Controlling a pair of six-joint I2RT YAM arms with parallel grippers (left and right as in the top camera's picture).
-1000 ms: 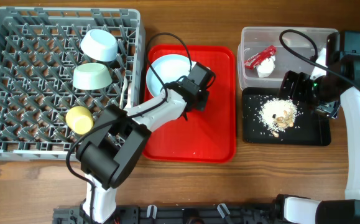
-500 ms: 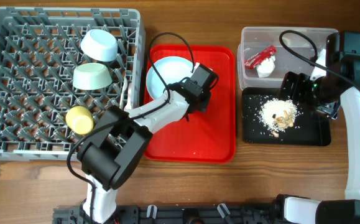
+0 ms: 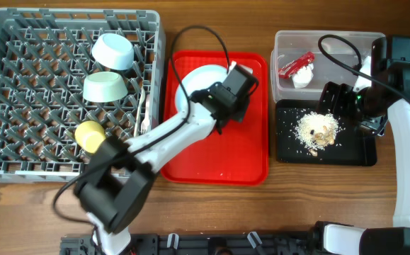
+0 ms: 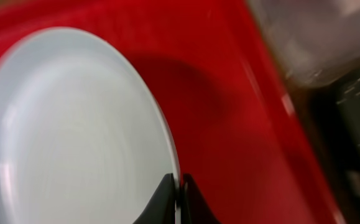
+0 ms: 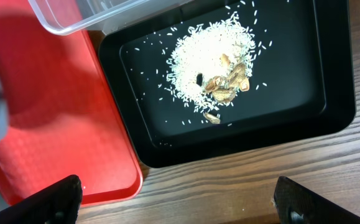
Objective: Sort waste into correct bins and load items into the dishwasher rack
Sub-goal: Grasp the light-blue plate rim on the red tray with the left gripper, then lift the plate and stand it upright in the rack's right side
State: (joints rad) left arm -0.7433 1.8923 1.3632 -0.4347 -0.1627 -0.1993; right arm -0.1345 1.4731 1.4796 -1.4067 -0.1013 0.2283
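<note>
The pale blue plate point(image 3: 196, 79) is over the far part of the red tray point(image 3: 222, 159). My left gripper point(image 3: 224, 106) is shut on the plate's right rim; the left wrist view shows the fingers point(image 4: 178, 200) pinching the plate point(image 4: 74, 124). The grey dishwasher rack point(image 3: 20, 106) holds the pale blue bowl point(image 3: 112, 51), green bowl point(image 3: 104, 86), yellow cup point(image 3: 90, 135) and a white utensil point(image 3: 143, 106). The clear tub point(image 3: 339, 41) holds the red wrapper point(image 3: 296, 64) and white napkin point(image 3: 302, 78). Crumbs point(image 3: 316, 129) lie in the black tray point(image 3: 357, 152). My right gripper point(image 3: 338, 99) is open and empty, with crumbs point(image 5: 214, 62) below it.
The black tray point(image 5: 329, 112) sits right beside the red tray's right edge point(image 5: 49, 124), with the tub's corner point(image 5: 74, 18) behind it. Bare wooden table point(image 5: 242, 186) lies in front of the black tray. A cable loops over the tub's far side.
My left gripper has moved up and to the right with the plate's rim in it. The plate has shifted toward the tray's right edge. The right arm has not moved.
</note>
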